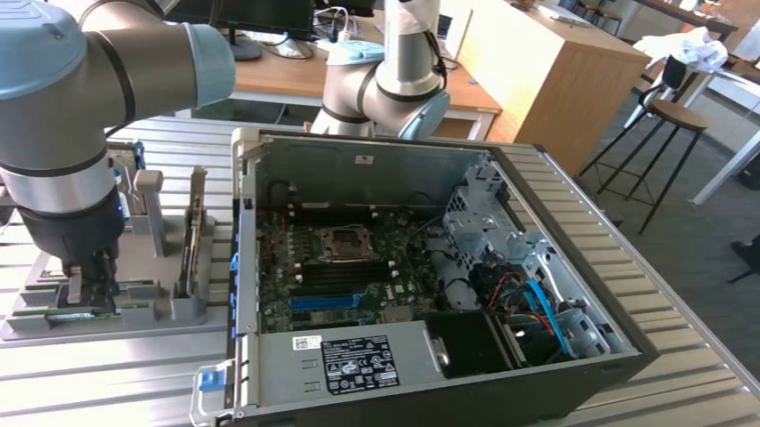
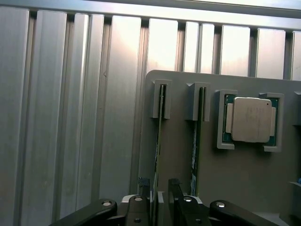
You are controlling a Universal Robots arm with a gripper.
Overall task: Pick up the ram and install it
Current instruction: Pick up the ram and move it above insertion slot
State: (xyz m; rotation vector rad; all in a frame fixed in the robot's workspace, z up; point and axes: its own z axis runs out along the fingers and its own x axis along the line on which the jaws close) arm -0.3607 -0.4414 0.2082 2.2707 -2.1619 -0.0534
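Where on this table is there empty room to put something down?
Bare table slats lie nearer the camera than the grey holder and in the strip on the exterior view's right of the computer case. It is crowded on the holder, where the end effector straddles the ram beside a second stick and the CPU, and inside the case.

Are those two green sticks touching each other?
Apart. Wrist view: the ram and the second stick stand in separate slots, gray holder between.

The exterior view looks down obliquely across the whole table [image 1: 689, 338]; the wrist view faces straight down, close over the grey holder [image 2: 244, 179] both share.
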